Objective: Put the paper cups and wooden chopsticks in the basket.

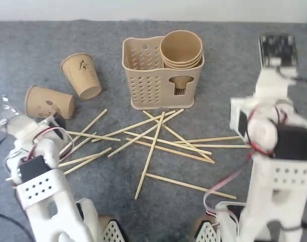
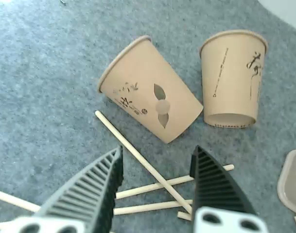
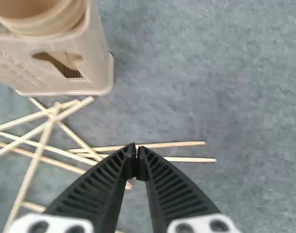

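Now, left gripper (image 2: 157, 150): fingers spread, holding nothing, above a chopstick (image 2: 138, 157); tipped paper cup (image 2: 148, 97) just beyond.
Right gripper (image 3: 136, 148): fingers pressed together, empty, over the scattered chopsticks (image 1: 153, 136).
High view: basket (image 1: 143, 80) at 12 o'clock, stacked cups (image 1: 181, 48) inside; two loose cups (image 1: 82, 75) at 10 o'clock.

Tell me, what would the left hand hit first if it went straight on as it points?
Probably the chopstick lying slantwise ahead of the open left hand, then the tipped-over paper cup just beyond; depth is hard to judge.
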Robot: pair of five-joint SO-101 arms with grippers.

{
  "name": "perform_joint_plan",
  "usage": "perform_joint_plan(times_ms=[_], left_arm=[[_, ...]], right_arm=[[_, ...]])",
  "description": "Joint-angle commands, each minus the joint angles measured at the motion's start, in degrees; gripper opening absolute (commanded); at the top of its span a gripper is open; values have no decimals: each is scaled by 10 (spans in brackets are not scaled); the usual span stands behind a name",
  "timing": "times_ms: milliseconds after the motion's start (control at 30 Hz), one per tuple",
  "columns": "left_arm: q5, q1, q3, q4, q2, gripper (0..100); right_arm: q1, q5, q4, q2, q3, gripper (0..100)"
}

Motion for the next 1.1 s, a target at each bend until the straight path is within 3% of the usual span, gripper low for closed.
perform_joint_plan(times_ms=[0, 233, 467, 800, 1067], left_arm=[[0, -5, -60, 28, -16, 210], [-2, -5, -131, 75, 11, 212], [-3, -34, -319, 140, 240, 213], [-33, -98, -713, 269, 611, 213], [-67, -97, -1084, 366, 898, 213]], right_arm=[[47, 40, -131, -109, 221, 8], [72, 40, -299, -120, 462, 8], [68, 25, -424, -120, 603, 8], [68, 22, -436, -122, 636, 8], [68, 24, -436, -124, 641, 8]])
